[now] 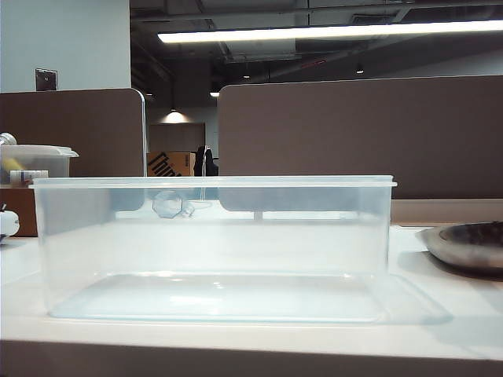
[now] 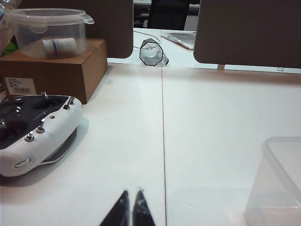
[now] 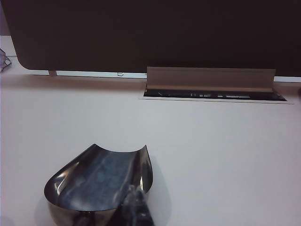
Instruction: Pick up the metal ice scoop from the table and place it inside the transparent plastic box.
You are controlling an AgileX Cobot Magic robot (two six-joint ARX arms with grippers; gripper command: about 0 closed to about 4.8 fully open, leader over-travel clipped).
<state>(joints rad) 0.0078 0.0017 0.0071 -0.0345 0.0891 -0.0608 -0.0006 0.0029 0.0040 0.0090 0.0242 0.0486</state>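
The metal ice scoop [image 3: 96, 181] lies on the white table [image 3: 211, 141], its shiny open trough facing up; its handle is out of sight. In the exterior view only part of it shows, at the far right. My right gripper [image 3: 135, 187] is shut, its tips overlapping the scoop's near rim, and I cannot tell whether they touch it. The transparent plastic box [image 1: 212, 243] stands empty in the middle of the table. One of its corners [image 2: 282, 179] shows in the left wrist view. My left gripper [image 2: 132, 190] is shut over bare table beside that corner. Neither gripper shows in the exterior view.
A white remote controller [image 2: 35, 132] lies on the left side. Behind it a cardboard box [image 2: 61, 70] carries a smaller lidded tub [image 2: 47, 30]. A glass [image 2: 151, 52] lies on its side at the back. Brown partitions [image 1: 361, 133] and a cable slot [image 3: 211, 89] line the far edge.
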